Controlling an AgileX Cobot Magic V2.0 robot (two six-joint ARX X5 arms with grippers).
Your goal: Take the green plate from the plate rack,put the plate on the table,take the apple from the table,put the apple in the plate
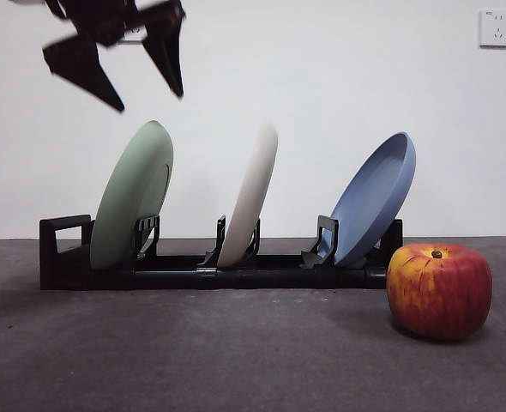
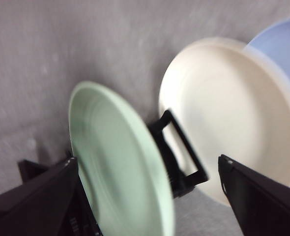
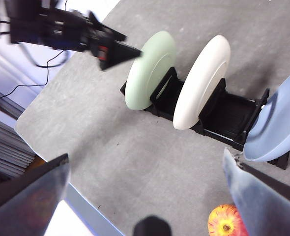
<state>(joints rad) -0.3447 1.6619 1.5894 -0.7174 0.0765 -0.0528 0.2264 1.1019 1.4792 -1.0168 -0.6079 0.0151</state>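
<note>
The green plate [image 1: 133, 197] stands tilted in the left slot of the black plate rack [image 1: 64, 257], on the grey table [image 1: 236, 352]. My left gripper [image 1: 150, 101] hangs open just above the plate's top rim without touching it. In the left wrist view its jaws straddle the green plate [image 2: 120, 162], with a rack holder [image 2: 179, 157] behind it. The red apple [image 1: 439, 290] sits on the table at the rack's right end. My right gripper [image 3: 145, 155] is open and empty, high above the table, looking down on the green plate [image 3: 150, 71], the rack [image 3: 223, 118] and the apple [image 3: 225, 221].
A cream-white plate [image 1: 251, 197] stands in the middle slot and a blue plate [image 1: 375, 199] in the right slot. A wall socket [image 1: 496, 27] is at the upper right. The right wrist view shows the table's edge [image 3: 42, 147] and cables beyond it.
</note>
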